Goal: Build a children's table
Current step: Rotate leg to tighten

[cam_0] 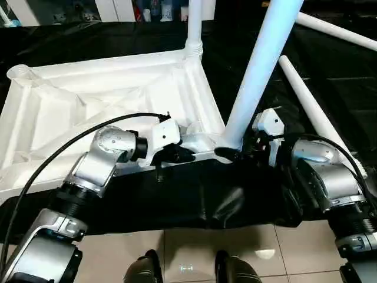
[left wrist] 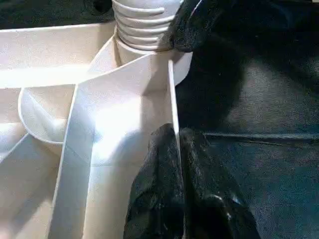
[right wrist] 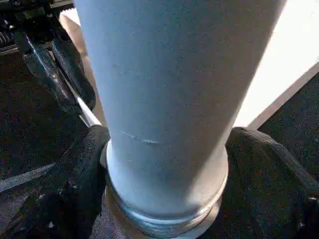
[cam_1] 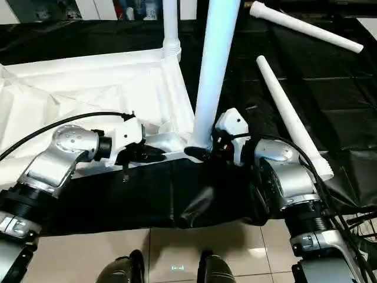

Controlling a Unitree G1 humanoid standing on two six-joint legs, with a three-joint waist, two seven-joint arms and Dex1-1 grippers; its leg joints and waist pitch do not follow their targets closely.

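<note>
At left of the black worktop point(cam_0: 330, 71), lying ribs-up: table top point(cam_0: 88, 100). Standing in sockets — one leg point(cam_0: 194, 23) at 12 o'clock, second leg point(cam_0: 259, 71) clasped at base by right end effector point(cam_0: 235, 154). Left end effector point(left wrist: 177, 164) pinched on rim. Still loose at 2 o'clock — two legs point(cam_1: 288, 124).

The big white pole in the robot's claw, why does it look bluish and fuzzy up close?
Right wrist view: the pole sits very near the camera, so it looks soft and shaded bluish, with bright glare beside it. Left eye view: the same pole is sharper, and the floor tiles show shiny reflections.
</note>
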